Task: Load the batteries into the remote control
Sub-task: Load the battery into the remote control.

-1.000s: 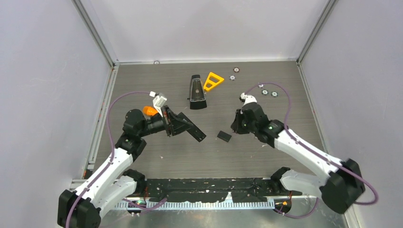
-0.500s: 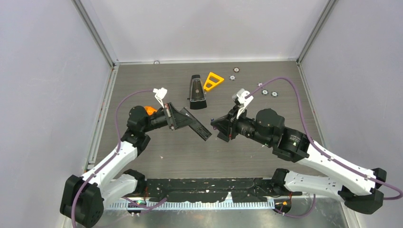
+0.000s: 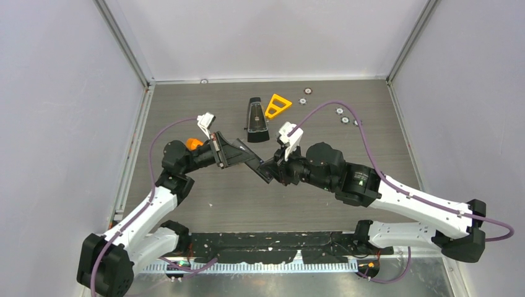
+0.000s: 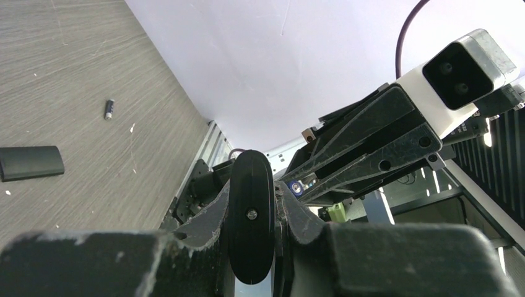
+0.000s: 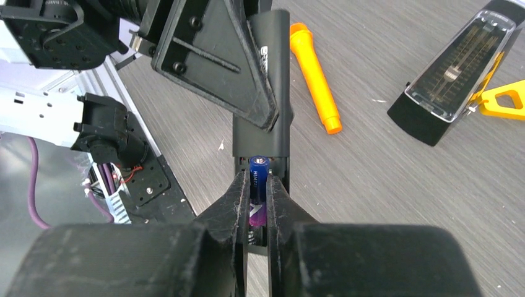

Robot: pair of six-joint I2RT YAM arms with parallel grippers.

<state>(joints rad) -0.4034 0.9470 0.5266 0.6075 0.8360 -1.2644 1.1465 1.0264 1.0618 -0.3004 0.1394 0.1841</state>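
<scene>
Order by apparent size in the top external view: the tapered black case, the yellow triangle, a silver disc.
Largest: tapered black case.
Next: yellow triangle, somewhat smaller.
Smallest: silver disc, by far.

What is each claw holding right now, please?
Left claw: shut on the remote control.
Right claw: shut on a battery.
</scene>
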